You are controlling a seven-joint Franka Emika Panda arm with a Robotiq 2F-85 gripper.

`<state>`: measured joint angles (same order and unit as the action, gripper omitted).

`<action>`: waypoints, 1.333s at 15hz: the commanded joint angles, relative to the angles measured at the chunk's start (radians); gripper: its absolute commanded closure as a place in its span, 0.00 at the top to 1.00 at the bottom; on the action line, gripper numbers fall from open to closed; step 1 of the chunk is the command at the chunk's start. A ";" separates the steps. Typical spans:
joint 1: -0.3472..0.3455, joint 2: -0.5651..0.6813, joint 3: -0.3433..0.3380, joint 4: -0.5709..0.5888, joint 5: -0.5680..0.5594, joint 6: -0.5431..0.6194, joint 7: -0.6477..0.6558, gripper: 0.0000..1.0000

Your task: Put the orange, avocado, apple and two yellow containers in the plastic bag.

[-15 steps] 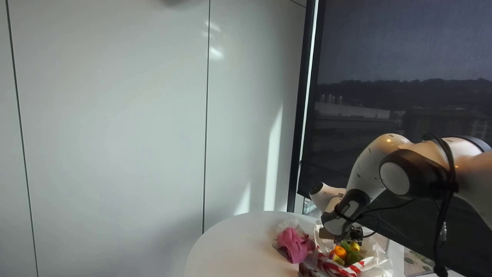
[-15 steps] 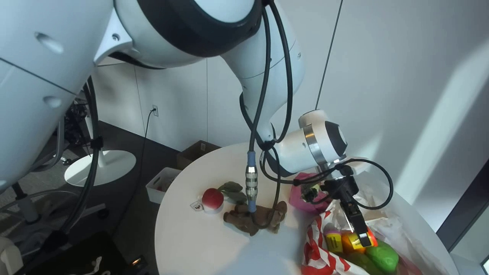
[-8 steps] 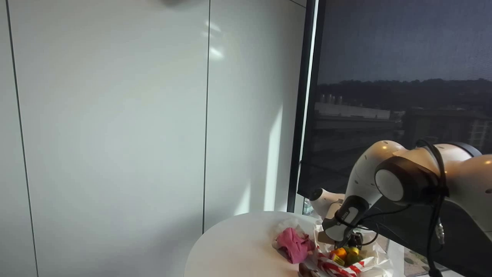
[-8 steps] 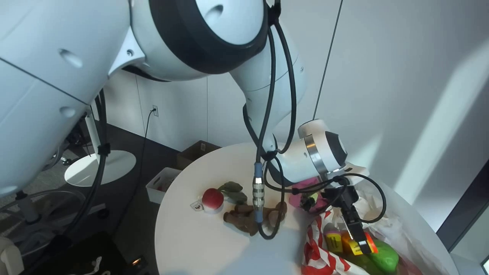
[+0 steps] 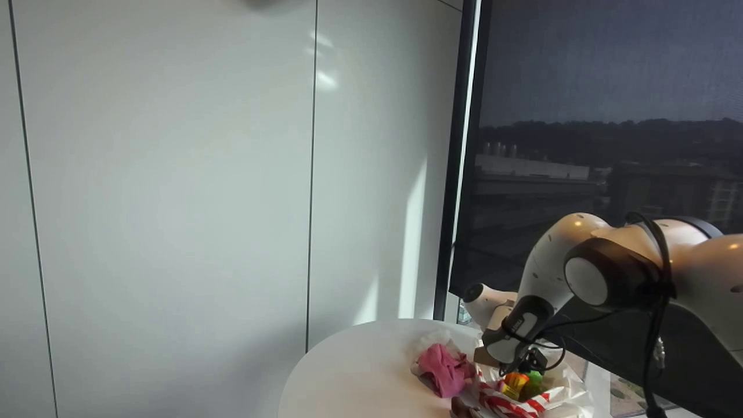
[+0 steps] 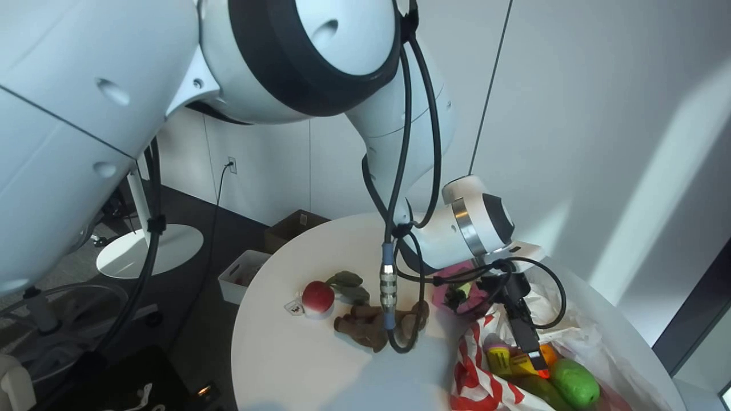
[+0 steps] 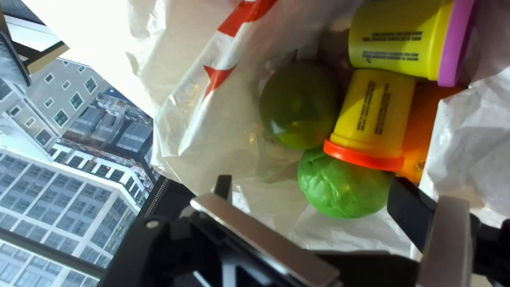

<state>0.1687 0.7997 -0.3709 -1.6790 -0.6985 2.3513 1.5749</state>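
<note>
My gripper stands open inside the mouth of the white-and-red plastic bag, nothing held between its fingers. In the wrist view, a yellow container with a red lid leans on the orange, its lid against a bright green fruit. Above it lies the yellow container with a purple lid. A dark green fruit rests beside them. Which green fruit is the avocado and which the apple, I cannot tell. The bright green one sits just beyond the fingertips, close to the right finger.
On the round white table lie a red ball-like toy with leaves, a brown plush toy and a pink cloth beside the bag. Wall and window stand close behind. A cable loop hangs near the gripper.
The arm has come down into the bag, and my gripper has let go of the red-lidded yellow container. That container has dropped and turned, its lid now pointing lower.
</note>
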 commanded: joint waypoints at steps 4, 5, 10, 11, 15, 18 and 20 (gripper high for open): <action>-0.010 -0.028 0.063 -0.024 -0.012 0.133 0.008 1.00; -0.010 -0.018 0.066 -0.011 -0.009 0.155 0.004 1.00; -0.106 0.006 0.163 0.007 0.149 0.298 -0.174 1.00; -0.125 0.002 0.190 -0.001 0.203 0.292 -0.247 1.00; -0.072 0.010 0.131 -0.007 0.239 0.281 -0.253 1.00; -0.097 -0.013 0.165 -0.040 0.284 0.320 -0.326 1.00; -0.086 -0.036 0.147 -0.057 0.322 0.344 -0.347 1.00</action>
<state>0.0669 0.8054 -0.2007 -1.6947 -0.4370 2.6417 1.2851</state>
